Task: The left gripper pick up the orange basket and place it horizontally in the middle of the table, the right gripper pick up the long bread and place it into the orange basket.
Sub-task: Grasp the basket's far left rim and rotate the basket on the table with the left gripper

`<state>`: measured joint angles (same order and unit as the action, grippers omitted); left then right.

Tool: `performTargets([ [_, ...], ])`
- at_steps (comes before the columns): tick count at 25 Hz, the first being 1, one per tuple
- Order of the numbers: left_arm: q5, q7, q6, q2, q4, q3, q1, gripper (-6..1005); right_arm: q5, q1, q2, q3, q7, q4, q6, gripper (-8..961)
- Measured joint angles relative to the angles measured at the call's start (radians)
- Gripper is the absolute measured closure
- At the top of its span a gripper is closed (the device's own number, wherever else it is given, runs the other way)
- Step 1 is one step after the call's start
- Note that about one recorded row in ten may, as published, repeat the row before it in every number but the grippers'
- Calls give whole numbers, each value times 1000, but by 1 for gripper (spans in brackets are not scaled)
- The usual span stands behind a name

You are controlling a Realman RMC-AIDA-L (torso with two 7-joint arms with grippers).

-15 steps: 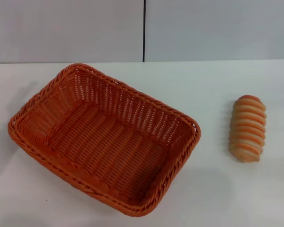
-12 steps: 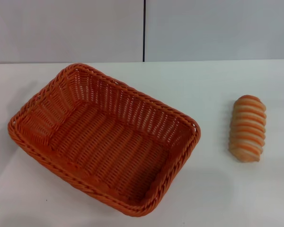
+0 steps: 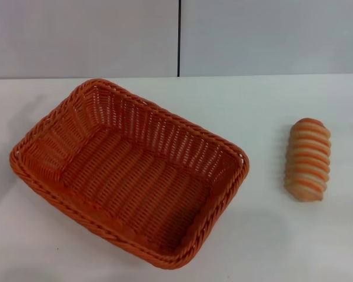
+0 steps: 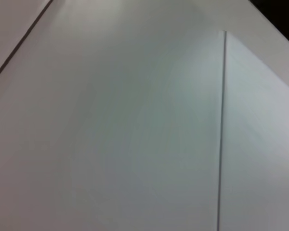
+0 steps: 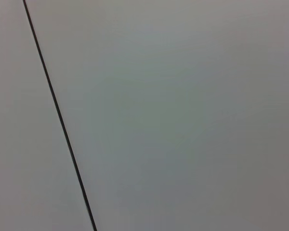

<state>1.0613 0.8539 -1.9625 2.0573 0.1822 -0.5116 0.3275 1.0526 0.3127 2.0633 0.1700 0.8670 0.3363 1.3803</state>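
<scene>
orange basket [image 3: 129,173] skewed on worktop [image 3: 265,117], left-arm side | long bread [image 3: 308,160] right-arm side | both pincers unseen, state unknown

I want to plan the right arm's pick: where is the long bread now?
In the head view the long bread lies on the white table, on the robot's right, beside and apart from the orange basket.

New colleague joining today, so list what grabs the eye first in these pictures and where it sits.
The orange basket dominates: it sits empty and skewed on the left half of the white table. To its right, apart from it, lies the long bread, striped tan and cream, pointing away from the robot. No gripper shows in any view; both wrist cameras see only plain pale panels.
</scene>
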Motion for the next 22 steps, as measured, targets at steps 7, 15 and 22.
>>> performTargets([
  [7, 60, 373, 265, -22, 297, -32, 12, 370, 0, 0, 0, 6, 6, -22, -1, 325],
  [15, 364, 844, 392, -139, 622, -88, 80, 372, 3, -12, -5, 1, 0, -52, -5, 325],
  [22, 856, 1202, 403, -172, 927, -100, 184, 373, 6, -16, -8, 4, -2, -60, -36, 326],
])
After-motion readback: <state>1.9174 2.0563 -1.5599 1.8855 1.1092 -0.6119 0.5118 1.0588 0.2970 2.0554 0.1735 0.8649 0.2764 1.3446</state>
